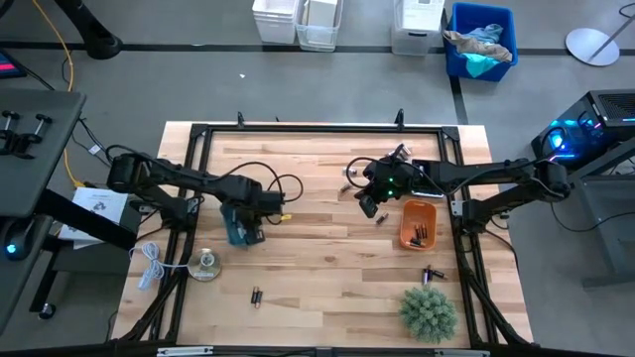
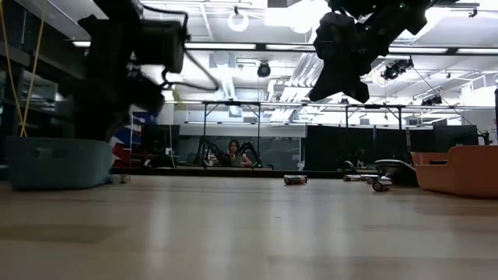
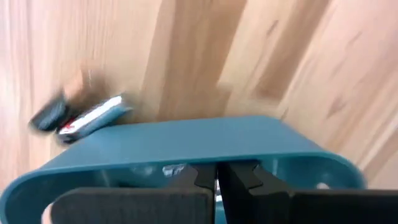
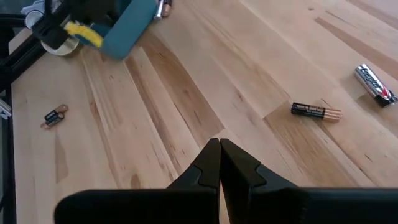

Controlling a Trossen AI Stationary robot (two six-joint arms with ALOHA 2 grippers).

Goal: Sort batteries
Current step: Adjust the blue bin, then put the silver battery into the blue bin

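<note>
Loose batteries lie on the wooden table: one [image 4: 316, 111] and another [image 4: 375, 81] past my right gripper, two [image 1: 255, 295] near the front edge, and one [image 3: 93, 116] lying against the teal tray's outer wall. My left gripper [image 3: 216, 180] is shut, pointing down over the inside of the teal tray [image 1: 238, 236]; silvery cells [image 3: 174, 169] show in there. My right gripper [image 4: 219, 155] is shut and hangs slanting above bare table, left of the orange tray [image 1: 418, 224], which holds several batteries. My left gripper's shut fingertips [image 3: 205, 177] stand just inside the teal tray's wall [image 3: 186, 137], coming from above. I cannot tell whether they touch the tray or the cells in it.
A green tuft-like plant [image 1: 429, 310] stands at the front right, with a battery [image 1: 432, 274] just behind it. A tape roll [image 1: 205, 266] and a white cable [image 1: 149, 263] lie at the front left. Bare wood shows between the two trays.
</note>
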